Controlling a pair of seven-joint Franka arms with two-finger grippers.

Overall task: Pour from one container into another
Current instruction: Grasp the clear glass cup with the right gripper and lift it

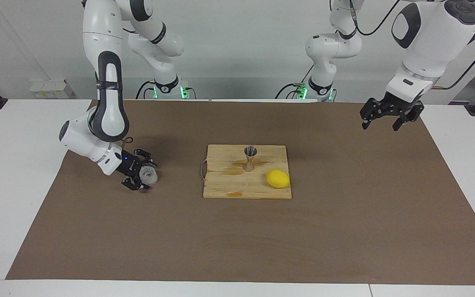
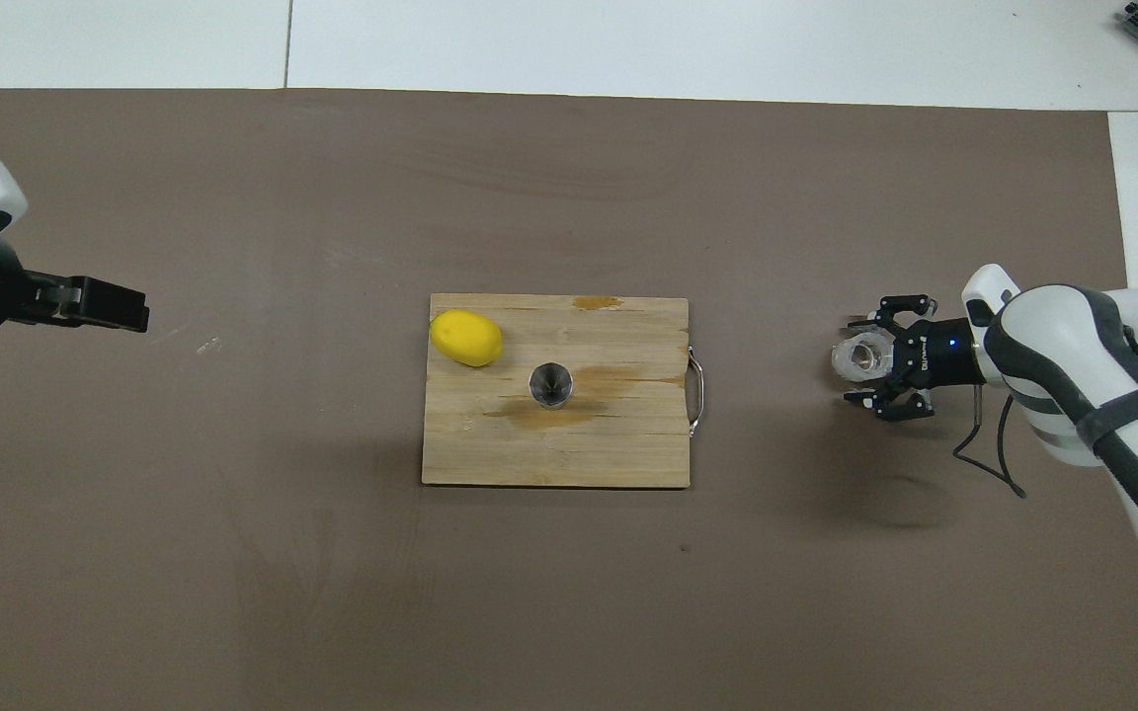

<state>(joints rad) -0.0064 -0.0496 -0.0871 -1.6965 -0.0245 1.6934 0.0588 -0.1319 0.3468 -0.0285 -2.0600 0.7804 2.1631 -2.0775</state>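
Right end effector [image 1: 143, 175] low on the counter [image 1: 344, 231], fingers wide, straddling the glass cup [image 1: 149, 176], not yet clamped. Jigger [image 1: 250, 158] upright on the board [image 1: 225, 187], toward the left arm's end from it. Left end effector [image 1: 390, 117] waits raised, spread wide.

White surface [image 1: 10, 173], covered for most of its width by a brown mat [image 1: 344, 231]. On the mat, near its middle, lies a wooden cutting board [image 1: 237, 185] with a metal handle at the edge toward the right arm's end. A clear ribbed glass cup [image 1: 150, 176] stands on the mat, well apart from the board, toward the right arm's end.
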